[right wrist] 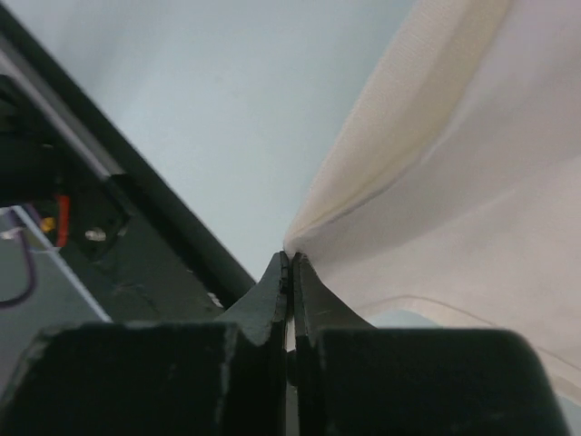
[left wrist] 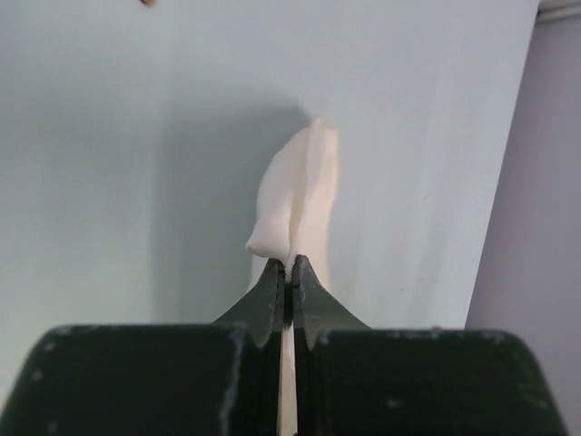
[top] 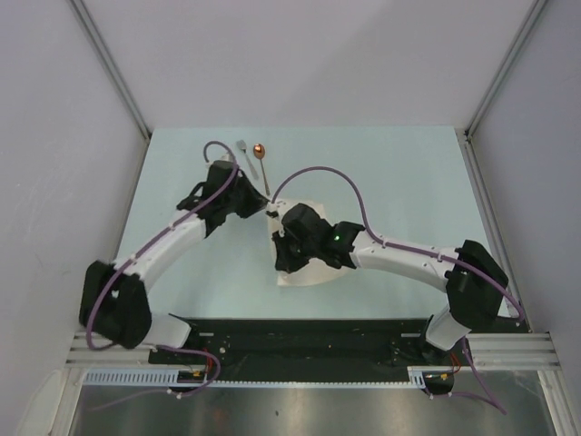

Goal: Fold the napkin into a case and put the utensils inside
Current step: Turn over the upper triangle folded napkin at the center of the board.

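Observation:
The cream napkin (top: 309,272) hangs from both my grippers over the table's middle, mostly hidden under my right arm. My left gripper (top: 270,212) is shut on its far corner; in the left wrist view the cloth (left wrist: 300,195) bulges up past the pinched jaws of the gripper (left wrist: 289,265). My right gripper (top: 283,263) is shut on the napkin's near left edge, and in the right wrist view the cloth (right wrist: 454,173) rises from the closed gripper (right wrist: 290,259). The silver fork (top: 247,153) and the copper-bowled spoon (top: 261,160) lie side by side at the far edge, behind the left gripper.
A black base rail (top: 300,341) runs along the near edge of the pale green table (top: 399,182). Grey walls enclose the table on three sides. A purple cable (top: 336,182) arcs over the right arm.

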Action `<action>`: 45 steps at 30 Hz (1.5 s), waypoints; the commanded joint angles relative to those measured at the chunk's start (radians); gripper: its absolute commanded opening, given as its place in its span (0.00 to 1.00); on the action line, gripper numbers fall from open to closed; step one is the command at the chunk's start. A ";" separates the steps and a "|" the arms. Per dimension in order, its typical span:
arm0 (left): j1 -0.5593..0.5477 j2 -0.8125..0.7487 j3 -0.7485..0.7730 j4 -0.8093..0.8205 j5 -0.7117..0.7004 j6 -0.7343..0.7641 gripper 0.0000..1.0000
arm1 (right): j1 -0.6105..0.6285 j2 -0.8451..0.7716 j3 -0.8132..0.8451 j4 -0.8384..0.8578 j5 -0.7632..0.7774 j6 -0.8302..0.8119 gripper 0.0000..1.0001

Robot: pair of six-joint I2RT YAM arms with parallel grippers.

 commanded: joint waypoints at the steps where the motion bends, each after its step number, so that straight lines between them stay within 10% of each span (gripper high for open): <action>1: 0.125 -0.244 -0.005 -0.064 -0.068 0.060 0.00 | 0.105 -0.005 0.138 0.010 -0.057 0.080 0.00; 12: 0.269 -0.447 0.164 -0.206 -0.140 0.188 0.00 | 0.170 0.083 0.266 0.421 -0.396 0.286 0.00; 26: -0.100 0.192 0.079 0.313 -0.174 0.146 0.00 | -0.187 -0.063 -0.719 1.102 -0.645 0.489 0.00; 43: -0.231 0.609 0.417 0.373 -0.093 0.120 0.00 | -0.553 -0.277 -0.879 0.568 -0.611 0.197 0.00; 45: -0.239 0.629 0.473 0.328 -0.093 0.140 0.13 | -0.582 -0.297 -0.868 0.496 -0.561 0.176 0.12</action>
